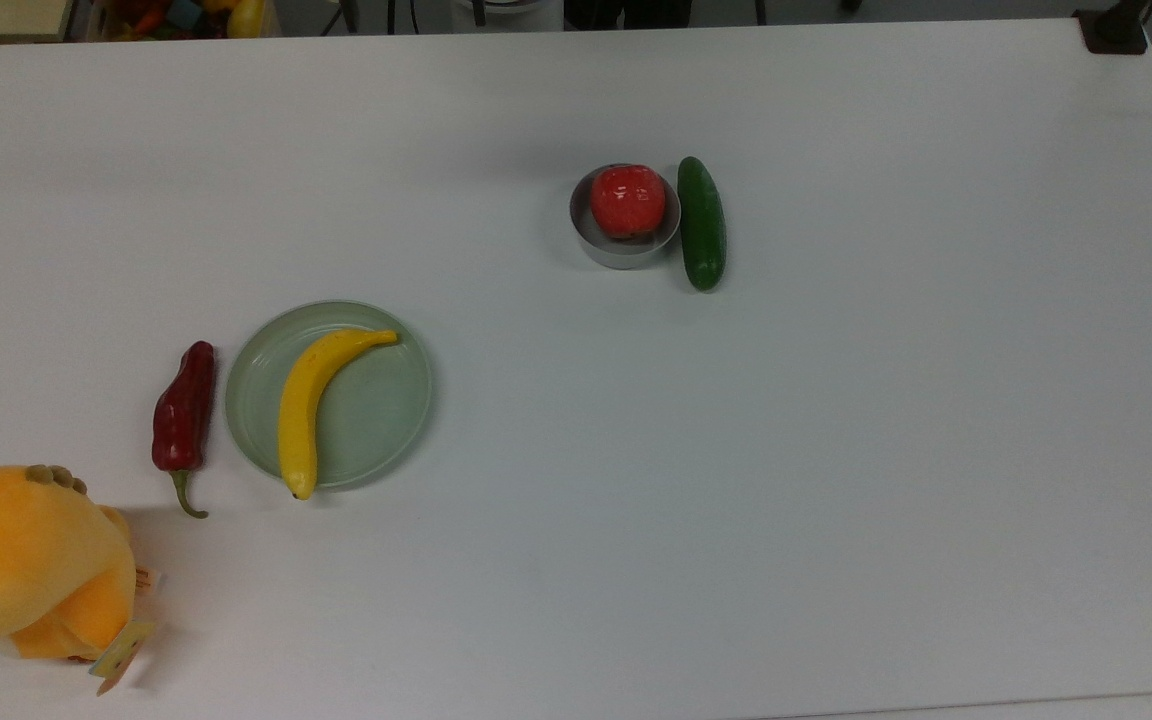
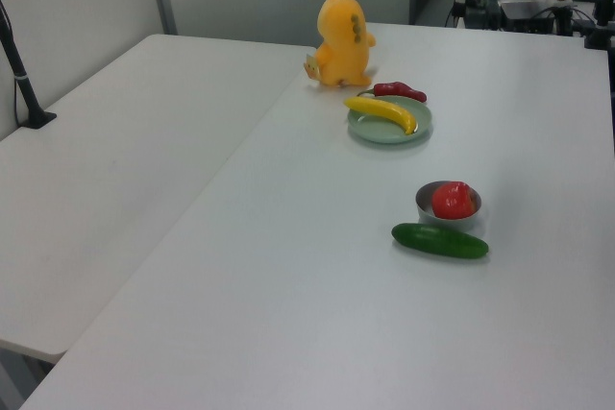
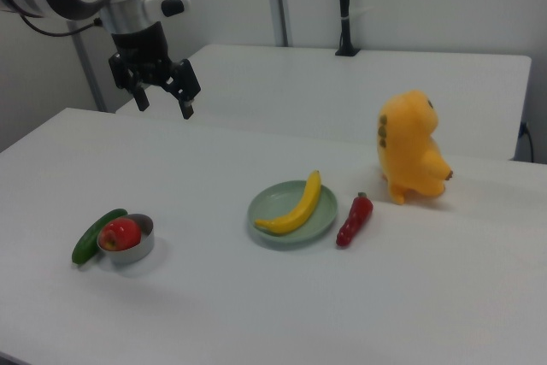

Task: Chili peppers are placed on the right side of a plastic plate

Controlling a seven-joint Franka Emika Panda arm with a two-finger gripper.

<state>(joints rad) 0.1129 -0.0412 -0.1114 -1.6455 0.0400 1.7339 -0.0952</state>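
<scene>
white desk (image 1: 736, 500) carries all items. dark red wrinkled chili pepper (image 1: 184, 407) lies just beside the pale green translucent plastic plate (image 1: 376, 420), on the top view's left, yellow banana (image 1: 308, 400) on the plate. black two-finger gripper (image 3: 162, 102) hangs above the desk, fingers apart, empty, well away from both.

A banana (image 1: 308, 404) is seen lying curved; an apple (image 1: 627, 200) is held in a small metal bowl (image 1: 603, 248), a cucumber (image 1: 702, 223) laid just beside it; an orange plush toy (image 1: 26, 564) is stood on the white table (image 1: 836, 450)
</scene>
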